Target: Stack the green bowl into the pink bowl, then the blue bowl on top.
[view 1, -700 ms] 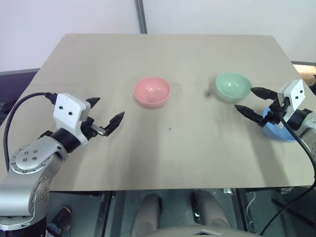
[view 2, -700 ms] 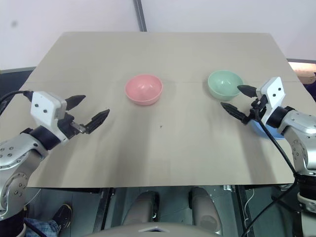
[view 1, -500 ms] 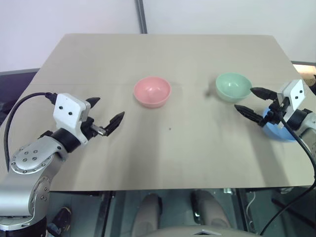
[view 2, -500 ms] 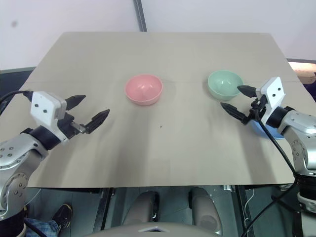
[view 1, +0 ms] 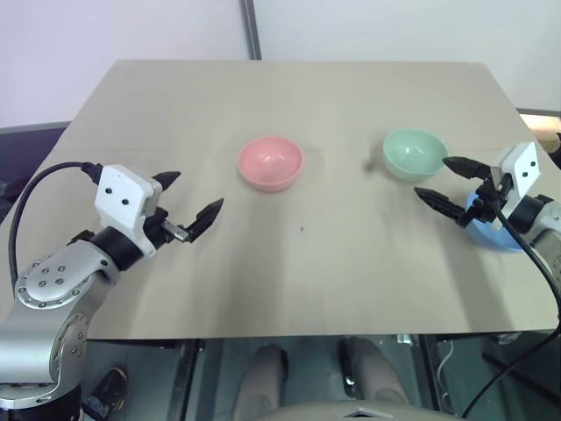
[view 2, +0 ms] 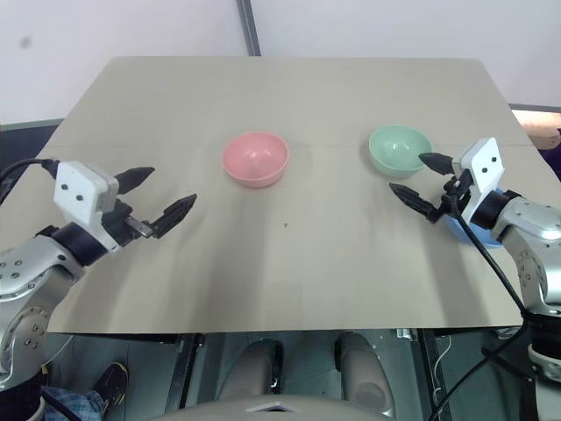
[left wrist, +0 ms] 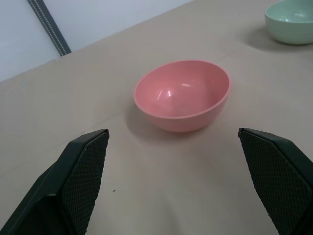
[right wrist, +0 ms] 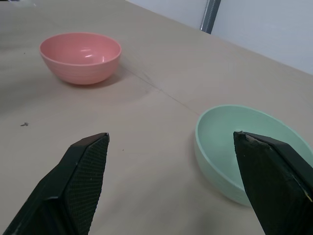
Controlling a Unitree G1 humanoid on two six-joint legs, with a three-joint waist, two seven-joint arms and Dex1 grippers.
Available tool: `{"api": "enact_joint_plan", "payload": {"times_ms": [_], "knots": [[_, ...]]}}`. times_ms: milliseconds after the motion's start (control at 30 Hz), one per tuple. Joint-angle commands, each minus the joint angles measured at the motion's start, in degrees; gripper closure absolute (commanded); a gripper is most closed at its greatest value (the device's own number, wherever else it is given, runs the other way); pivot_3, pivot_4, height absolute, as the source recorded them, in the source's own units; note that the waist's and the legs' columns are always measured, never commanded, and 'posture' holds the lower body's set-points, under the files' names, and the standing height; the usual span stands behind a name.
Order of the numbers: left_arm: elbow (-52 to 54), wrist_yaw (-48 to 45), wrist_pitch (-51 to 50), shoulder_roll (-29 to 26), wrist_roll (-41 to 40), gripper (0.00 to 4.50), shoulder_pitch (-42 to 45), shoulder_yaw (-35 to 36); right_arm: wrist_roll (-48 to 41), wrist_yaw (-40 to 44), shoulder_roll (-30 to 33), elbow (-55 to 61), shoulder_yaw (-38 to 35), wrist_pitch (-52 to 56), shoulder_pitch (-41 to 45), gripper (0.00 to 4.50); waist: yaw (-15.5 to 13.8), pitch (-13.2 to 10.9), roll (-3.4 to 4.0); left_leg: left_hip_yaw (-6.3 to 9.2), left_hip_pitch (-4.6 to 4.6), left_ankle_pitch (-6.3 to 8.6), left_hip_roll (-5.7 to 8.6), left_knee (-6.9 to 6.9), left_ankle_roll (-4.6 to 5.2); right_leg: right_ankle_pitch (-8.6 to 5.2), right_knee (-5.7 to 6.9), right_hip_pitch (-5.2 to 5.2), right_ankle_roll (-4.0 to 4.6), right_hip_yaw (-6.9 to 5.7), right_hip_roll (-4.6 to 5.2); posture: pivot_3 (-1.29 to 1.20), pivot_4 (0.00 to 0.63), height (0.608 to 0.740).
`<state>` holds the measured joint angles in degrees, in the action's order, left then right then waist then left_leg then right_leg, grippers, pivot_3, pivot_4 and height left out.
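The pink bowl (view 1: 270, 162) sits upright near the middle of the table, and the green bowl (view 1: 414, 154) stands to its right. The blue bowl (view 1: 493, 234) rests near the right edge, mostly hidden behind my right wrist. My right gripper (view 1: 433, 176) is open and empty, hovering just right of the green bowl and apart from it. My left gripper (view 1: 193, 194) is open and empty at the left, pointing toward the pink bowl (left wrist: 182, 95) from a distance. The right wrist view has the green bowl (right wrist: 244, 147) close ahead at the right, partly behind the right finger.
The tan table (view 1: 307, 281) has bare surface between the bowls and its front edge. A dark vertical strip (view 1: 252, 28) runs up the pale wall behind the far edge. The floor drops away past the right edge beside the blue bowl.
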<state>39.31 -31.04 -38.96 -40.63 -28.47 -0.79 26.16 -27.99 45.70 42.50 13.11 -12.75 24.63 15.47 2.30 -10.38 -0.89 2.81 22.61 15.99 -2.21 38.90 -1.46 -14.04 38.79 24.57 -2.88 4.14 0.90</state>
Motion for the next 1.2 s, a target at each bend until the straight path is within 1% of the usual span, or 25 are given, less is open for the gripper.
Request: {"api": "enact_joint_plan", "payload": {"times_ms": [33, 267, 367, 433, 500, 600, 633, 733, 833, 1000, 1200], "knots": [[0.6, -0.5, 1.9, -0.9, 0.4, 0.0, 0.3, -0.3, -0.3, 0.1, 0.1, 2.3, -1.8, -1.7, -0.4, 0.07, 0.0, 0.0, 0.0, 0.0, 0.0, 0.0, 0.0, 0.0, 0.0, 0.0, 0.0, 0.0, 0.0, 0.0, 0.0, 0.0, 0.15, 0.74], [-1.6, -1.0, 3.8, -1.4, 1.8, 0.0, 0.9, -1.7, -0.2, -0.4, -0.4, 2.2, -1.5, -2.0, -0.4, 0.07, 0.0, 0.0, 0.0, 0.0, 0.0, 0.0, 0.0, 0.0, 0.0, 0.0, 0.01, 0.0, 0.0, 0.0, 0.0, 0.0, 0.15, 0.74], [-4.8, -3.9, 7.0, -3.7, 3.8, 0.0, 1.2, -2.9, 0.1, -0.9, -0.7, 2.1, -1.1, -1.9, 0.4, 0.07, 0.0, 0.0, 0.0, 0.0, -0.01, 0.0, 0.0, 0.0, 0.0, 0.0, 0.01, 0.0, 0.0, 0.0, -0.01, 0.0, 0.15, 0.74], [-9.0, -6.6, 10.0, -6.3, 5.8, 0.0, 3.6, -4.9, 0.0, -1.2, -0.9, 2.3, -0.9, -1.7, 0.8, 0.07, 0.0, 0.0, 0.0, 0.0, -0.02, 0.0, 0.0, 0.0, 0.0, 0.0, 0.01, 0.0, 0.0, 0.0, -0.01, 0.0, 0.15, 0.74], [-14.8, -9.5, 13.3, -8.5, 7.4, 0.0, 8.3, -7.8, -0.5, -1.7, -1.4, 2.9, -0.7, -1.3, 1.1, 0.07, -0.1, 0.0, 0.0, 0.02, -0.01, 0.0, 0.0, 0.02, 0.0, 0.0, 0.03, 0.0, 0.0, -0.03, -0.02, 0.0, 0.15, 0.74], [-22.6, -13.9, 18.8, -10.1, 9.9, 0.0, 13.9, -11.9, -0.7, -2.4, -2.3, 3.4, -0.2, -1.0, 1.7, 0.07, -0.2, 0.0, 0.0, 0.0, -0.01, 0.0, 0.01, 0.03, 0.0, 0.0, 0.01, -0.01, 0.0, -0.02, -0.02, 0.0, 0.15, 0.74], [-26.0, -15.5, 21.7, -10.6, 11.9, 0.0, 16.0, -14.2, -0.8, -2.6, -2.7, 3.6, 0.0, -1.1, 1.9, 0.07, -0.1, 0.0, 0.0, 0.0, 0.0, 0.0, 0.01, 0.03, 0.0, 0.0, 0.0, -0.01, 0.0, -0.02, -0.02, 0.0, 0.15, 0.74], [-35.7, -19.4, 27.3, -9.8, 15.2, 0.0, 23.2, -20.2, -1.3, -3.0, -3.9, 4.9, 0.1, -1.4, 1.8, 0.07, -0.1, 0.0, 0.01, 0.0, 0.04, 0.0, 0.01, 0.02, 0.0, 0.0, -0.02, 0.01, 0.0, -0.02, -0.02, 0.0, 0.15, 0.74], [-44.3, -22.3, 32.7, -7.4, 17.8, 0.0, 29.0, -24.8, -2.0, -2.7, -4.6, 6.8, 0.0, -1.8, 0.7, 0.07, -0.2, 0.0, 0.01, 0.01, 0.07, 0.0, 0.01, 0.03, 0.0, 0.0, -0.02, 0.01, 0.01, -0.04, -0.02, 0.0, 0.15, 0.74], [-59.1, -25.0, 40.0, -2.4, 21.3, 0.0, 37.3, -29.2, -5.4, -2.0, -5.0, 11.2, -0.9, -0.1, -1.2, 0.07, -0.2, 0.0, 0.0, 0.01, 0.09, 0.0, 0.02, 0.05, 0.0, 0.0, 0.0, 0.02, 0.0, -0.04, -0.02, 0.0, 0.15, 0.74], [-76.3, -28.0, 50.7, 1.9, 26.5, 0.0, 47.5, -33.6, -10.4, -1.5, -2.8, 16.8, -1.8, 4.6, -4.0, 0.07, -0.2, 0.0, -0.02, 0.05, 0.14, 0.0, 0.03, 0.2, 0.01, 0.01, 0.04, 0.01, -0.01, -0.07, -0.02, 0.0, 0.15, 0.74]]}}
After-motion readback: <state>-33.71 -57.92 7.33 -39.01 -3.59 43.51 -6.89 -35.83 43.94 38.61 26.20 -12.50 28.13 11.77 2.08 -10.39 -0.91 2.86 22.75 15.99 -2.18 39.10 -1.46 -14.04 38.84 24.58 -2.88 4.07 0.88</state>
